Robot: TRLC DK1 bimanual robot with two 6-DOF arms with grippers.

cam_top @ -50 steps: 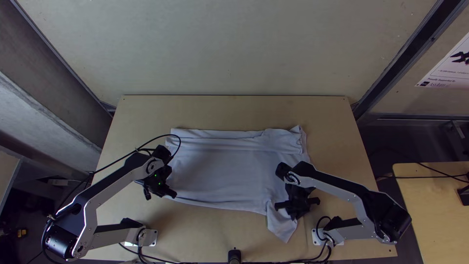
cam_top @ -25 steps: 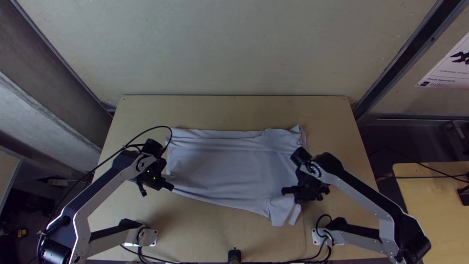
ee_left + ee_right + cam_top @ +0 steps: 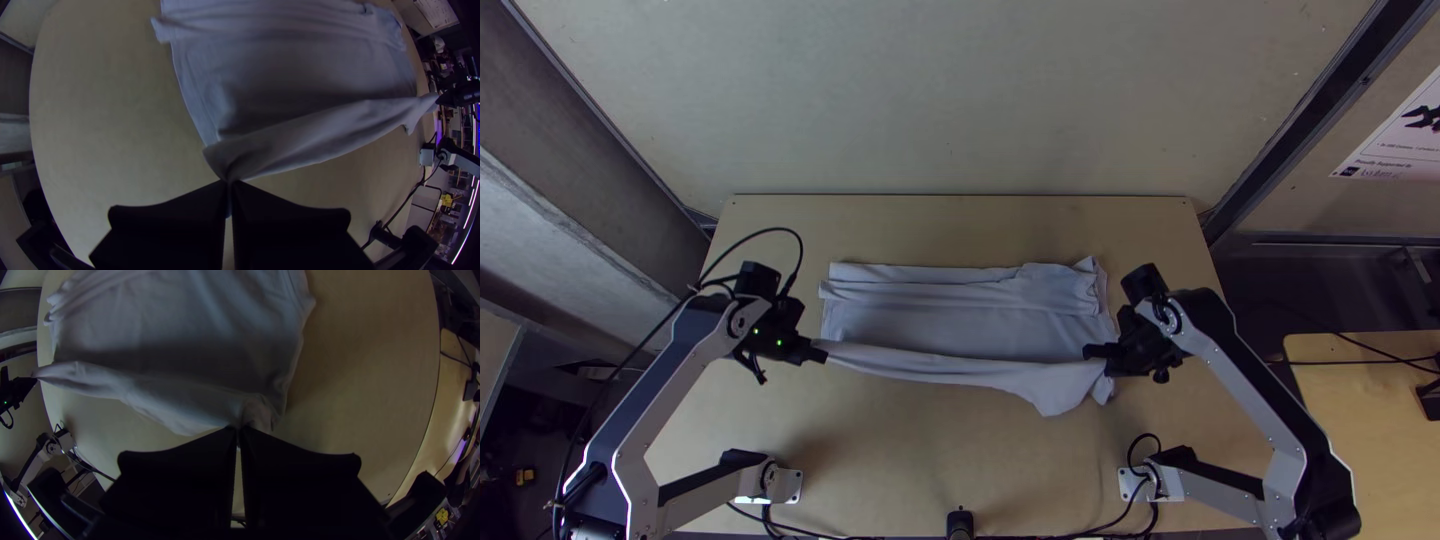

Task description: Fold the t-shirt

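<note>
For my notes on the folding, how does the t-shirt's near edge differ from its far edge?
The near edge is pinched by the left gripper and right gripper; the far edge is free of both. The near edge looks stretched and raised; the far edge lies on the table, beside long creases. Both are pale.

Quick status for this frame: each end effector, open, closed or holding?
Left end effector: closed, pinching the t-shirt at its near edge's left end.
Right end effector: closed, pinching it toward that edge's right end.
</note>
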